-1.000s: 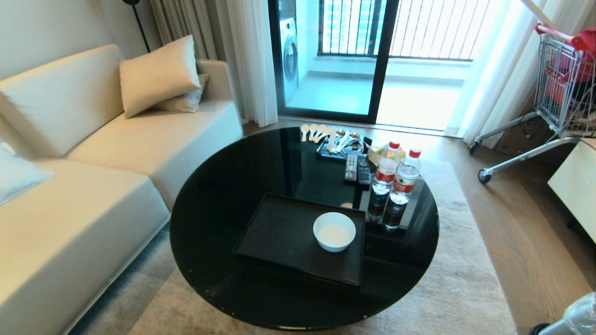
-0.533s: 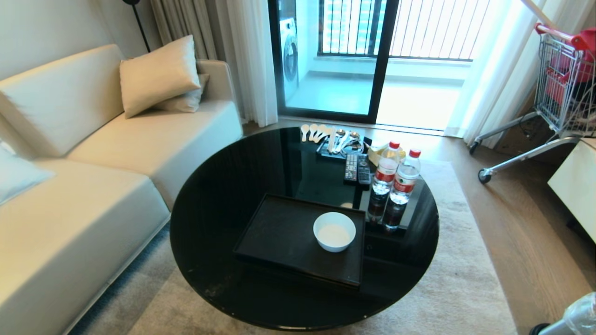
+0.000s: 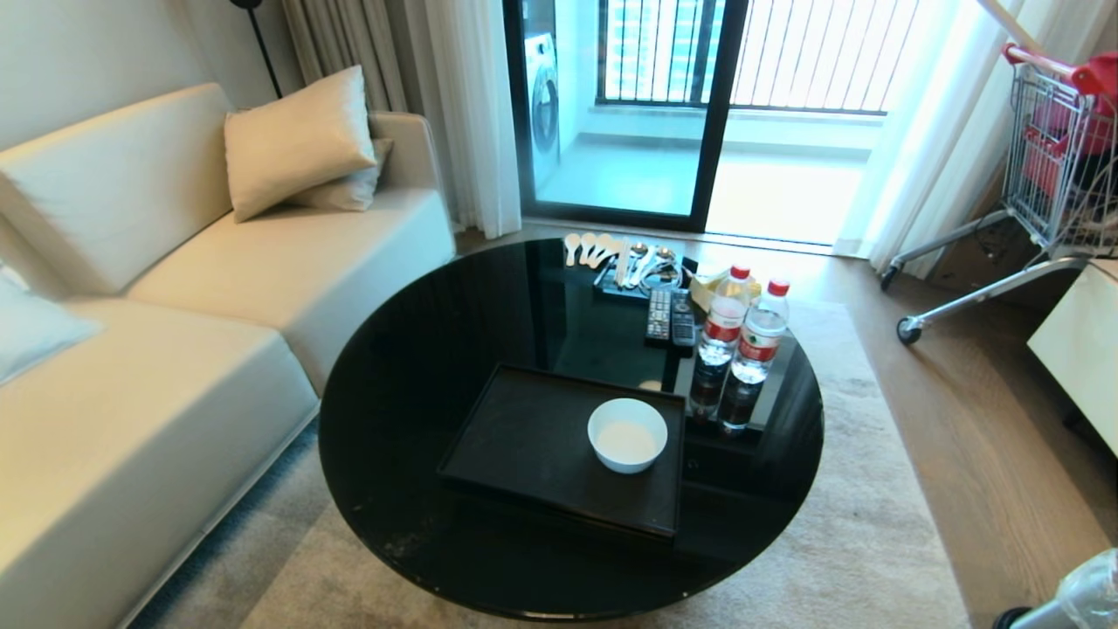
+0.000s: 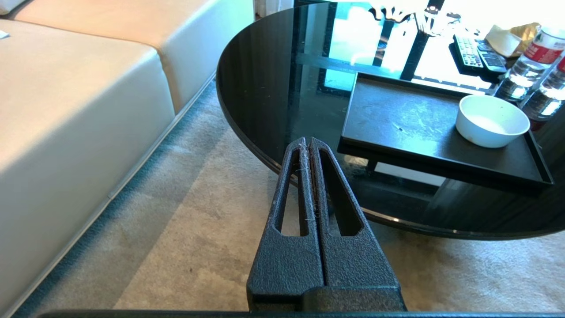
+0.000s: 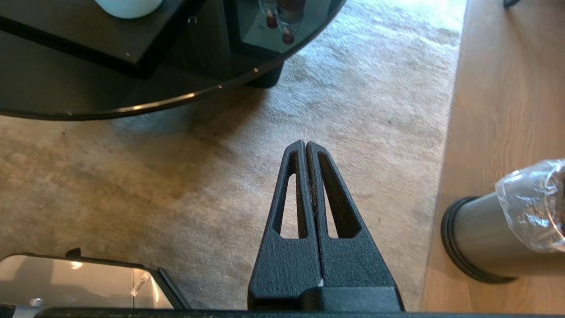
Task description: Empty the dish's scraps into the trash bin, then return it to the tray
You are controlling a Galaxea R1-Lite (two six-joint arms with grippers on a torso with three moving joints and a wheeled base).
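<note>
Across the last second nothing on the table has shifted: the dish (image 3: 627, 434) sits where it sat, on the right half of the tray (image 3: 533, 441), and neither arm has come into the head view. The dish looks white inside, with no orange scraps visible in it, so the emptying seems to be done and the dish returned; by that reading the task is at or near its end.

Going left to right. The left gripper (image 4: 307, 143) hangs low over the rug (image 4: 194, 229) just short of the round black table (image 4: 265, 88), its two fingers pressed flat together on nothing. Ahead of those clenched jaws and off to their right lies the tray, and further right on it, near its far right corner, the dish, well apart from the fingertips and higher than them. Beyond the dish stand two water bottles (image 3: 742, 328) and the remote controls (image 3: 669, 316).

The right gripper (image 5: 306, 145) is likewise clamped shut and empty, pointing down at the rug. The table edge and a sliver of the dish lie ahead of its jaws and to their left; the trash bin (image 5: 476, 234) with its clear liner stands on the wood floor to the right of the jaws, near but not touching.
</note>
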